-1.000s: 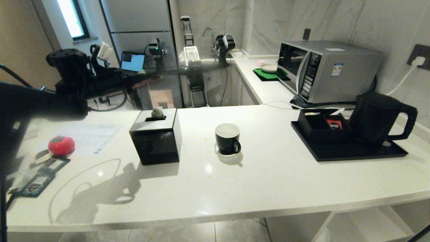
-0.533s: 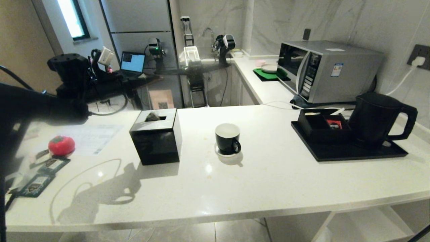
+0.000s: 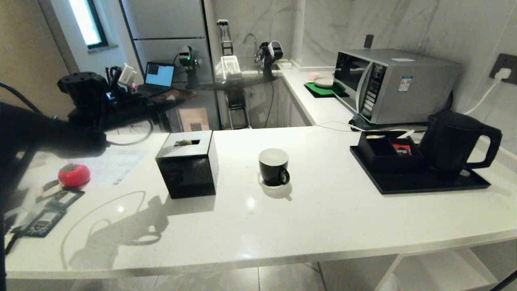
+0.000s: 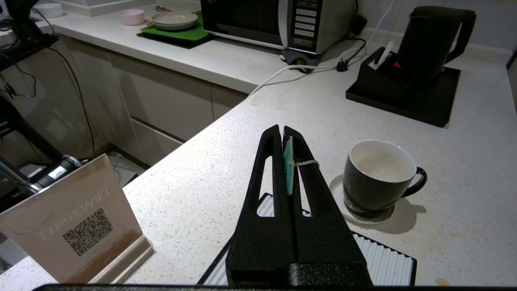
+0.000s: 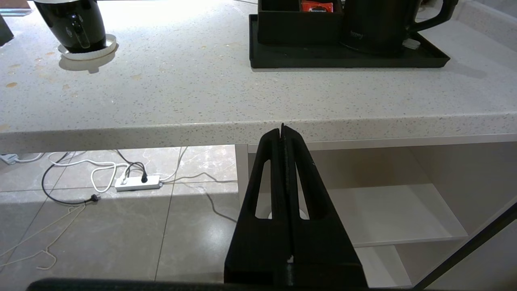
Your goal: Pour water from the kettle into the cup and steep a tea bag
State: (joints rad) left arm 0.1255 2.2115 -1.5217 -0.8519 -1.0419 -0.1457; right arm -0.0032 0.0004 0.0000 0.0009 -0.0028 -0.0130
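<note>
Left end effector point(image 4: 282, 133) clamped on a small green tag with pale string, near the small black white-lined cup point(image 4: 379, 178); right end effector point(image 5: 282, 131) closed, empty, below the white speckled tabletop point(image 5: 202, 101).

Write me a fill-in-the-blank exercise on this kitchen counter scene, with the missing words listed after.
1. The cup stands on a small white ____.
2. The kettle stands on a black ____.
3. The left gripper is shut on a small green ____ with a string.
4. The right gripper hangs ____ the countertop edge.

Missing words: saucer; tray; tag; below
</note>
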